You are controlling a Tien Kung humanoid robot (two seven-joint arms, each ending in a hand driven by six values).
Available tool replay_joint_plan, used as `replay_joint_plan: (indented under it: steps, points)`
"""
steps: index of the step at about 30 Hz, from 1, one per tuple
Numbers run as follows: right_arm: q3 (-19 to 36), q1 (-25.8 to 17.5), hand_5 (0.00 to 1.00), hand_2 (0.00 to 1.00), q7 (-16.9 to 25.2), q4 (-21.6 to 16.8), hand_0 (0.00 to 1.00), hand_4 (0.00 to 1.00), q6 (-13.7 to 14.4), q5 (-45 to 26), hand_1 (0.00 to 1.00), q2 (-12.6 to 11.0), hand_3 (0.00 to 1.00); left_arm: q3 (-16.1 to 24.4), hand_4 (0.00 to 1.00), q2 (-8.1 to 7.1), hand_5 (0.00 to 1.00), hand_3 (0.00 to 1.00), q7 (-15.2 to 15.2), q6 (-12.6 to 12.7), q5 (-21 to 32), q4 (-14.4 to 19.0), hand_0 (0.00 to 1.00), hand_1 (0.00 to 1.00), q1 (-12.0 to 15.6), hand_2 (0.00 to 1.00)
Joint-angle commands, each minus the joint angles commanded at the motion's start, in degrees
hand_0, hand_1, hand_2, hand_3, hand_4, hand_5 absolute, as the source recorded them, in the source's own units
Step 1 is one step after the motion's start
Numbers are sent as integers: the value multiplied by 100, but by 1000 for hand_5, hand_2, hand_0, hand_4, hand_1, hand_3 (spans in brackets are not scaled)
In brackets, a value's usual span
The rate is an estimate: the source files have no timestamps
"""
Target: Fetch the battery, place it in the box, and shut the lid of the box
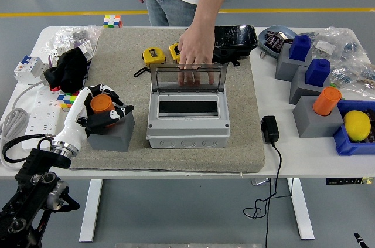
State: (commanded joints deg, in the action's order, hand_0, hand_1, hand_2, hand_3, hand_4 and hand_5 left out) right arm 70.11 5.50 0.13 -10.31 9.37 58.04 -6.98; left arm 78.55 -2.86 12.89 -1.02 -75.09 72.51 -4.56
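Curled around the orange battery (101,103), the robot's left hand (99,109) has its black fingers (112,114) wrapped about the cylinder's sides, thumb on the near side. The battery stands upright in a grey holder block (111,131) directly beneath the hand, so the grasp looks meant to draw it straight up out of its socket. The right hand is out of view.

Only the head view is given. To the right of the hand, on the same felt mat (246,107), sits the grey box (187,120), its clear lid (188,76) tilted up at the far edge. A person's hand (195,48), beyond and to the right of the robot's, rests on the lid's top, seemingly holding it open so the opening stays free. Yellow tape measures (154,55) lie behind the box.

Far to the right, well apart from the hand, another orange cylinder (326,100) stands in a grey block. The fetch appears barely begun: the battery is gripped but not yet lifted.
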Motion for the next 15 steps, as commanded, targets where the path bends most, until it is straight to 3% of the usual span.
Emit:
replay_joint_plan:
  steps: [1,2,7,8,13,14,15]
  points:
    - [-9,-1,998,748,-1,0,791,998,-1,-6,747,-1,796,-2,998,1,2,272,0,12,-1,2,278,338,0,296]
    - [-13,-3,998,748,-1,0,791,998,-1,-10,747,-2,797,-3,998,0,2,230,-2,20,-5,3,227,225,1,230]
    - [-20,-13,998,748,-2,0,791,998,-1,-13,747,-1,797,-21,998,-2,2,230,-1,54,1,-5,227,225,11,230]
    - [-22,-13,998,748,-2,0,791,998,-1,-16,747,-1,797,-26,998,-1,2,191,1,67,7,-7,183,146,13,179]
    - [-38,-10,998,748,-5,0,791,998,2,-30,747,-8,797,-68,998,-5,2,191,37,201,43,-19,183,146,15,179]
    - [-44,-11,998,748,-4,0,790,998,3,-34,746,-10,796,-74,998,-5,2,116,46,228,53,-20,132,73,15,127]
    - [-43,-11,998,748,-6,0,790,998,3,-32,746,-12,796,-79,998,-7,2,116,53,252,63,-21,132,73,15,127]
